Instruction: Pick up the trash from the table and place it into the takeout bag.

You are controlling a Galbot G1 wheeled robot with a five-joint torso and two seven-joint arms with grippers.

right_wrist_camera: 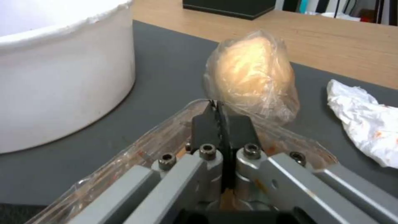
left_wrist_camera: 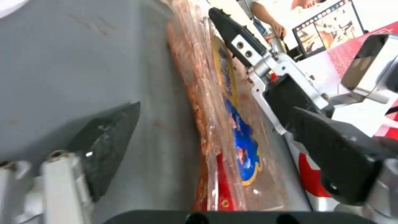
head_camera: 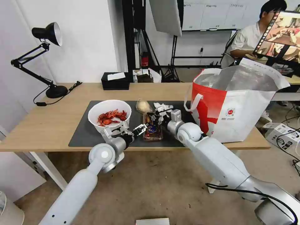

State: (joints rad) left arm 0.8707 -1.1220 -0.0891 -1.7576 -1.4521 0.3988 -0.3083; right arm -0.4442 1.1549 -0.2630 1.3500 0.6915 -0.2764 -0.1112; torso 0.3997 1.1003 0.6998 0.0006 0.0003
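Right now the clamshell tray (head_camera: 152, 129) is the thing in play, lying on the dark mat (head_camera: 84, 134) near the front edge of the table (head_camera: 47, 125), between the white bowl of crayfish shells (head_camera: 109, 116) and the takeout bag (head_camera: 240, 106); the right gripper (right_wrist_camera: 218, 115) has its fingers pressed together on the tray's thin far rim, pinching clear plastic; the left gripper (left_wrist_camera: 215, 130) comes in from the bowl side with fingers spread wide, one low on the mat, the other above the tray's printed label, not closed on anything. By my reading this is the grasp step on the tray, with nothing bagged yet; the next move calls for a clean lift that keeps the flimsy tray level and carries it up over the bag's tall open mouth, off to the robot's right. Just beyond the tray sit the plastic-wrapped lump (right_wrist_camera: 251, 74) and the crumpled tissue (right_wrist_camera: 365, 121), close together on the mat. Further back on the wood stand a black tissue box (head_camera: 115, 80) and a black desk lamp (head_camera: 47, 56); behind, studio stands and a monitor fill the room.
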